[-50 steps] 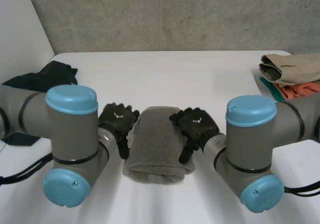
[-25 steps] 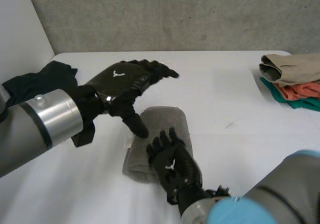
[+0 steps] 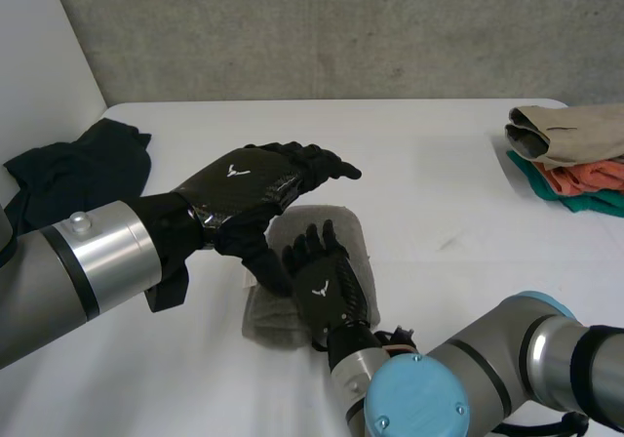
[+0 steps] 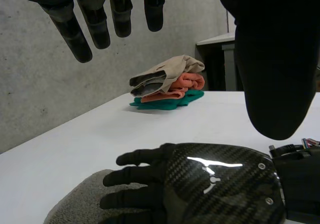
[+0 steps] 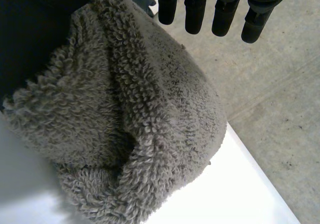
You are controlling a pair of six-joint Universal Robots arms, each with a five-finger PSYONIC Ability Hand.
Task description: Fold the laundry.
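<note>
Now | left hand (image 3: 244, 188) released, fingers straight, above towel (image 3: 353, 234) | right hand (image 3: 327, 289) flat, relaxed on towel | left wrist view: clothes stack (image 4: 167, 81) beyond.

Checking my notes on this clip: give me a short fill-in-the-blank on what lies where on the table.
1. The right hand rests with straight fingers on the grey ____.
2. In the folded stack, the piece between beige and teal is ____.
3. The black garment lies at the robot's ____ side of the table.
Missing: towel; orange; left.
</note>
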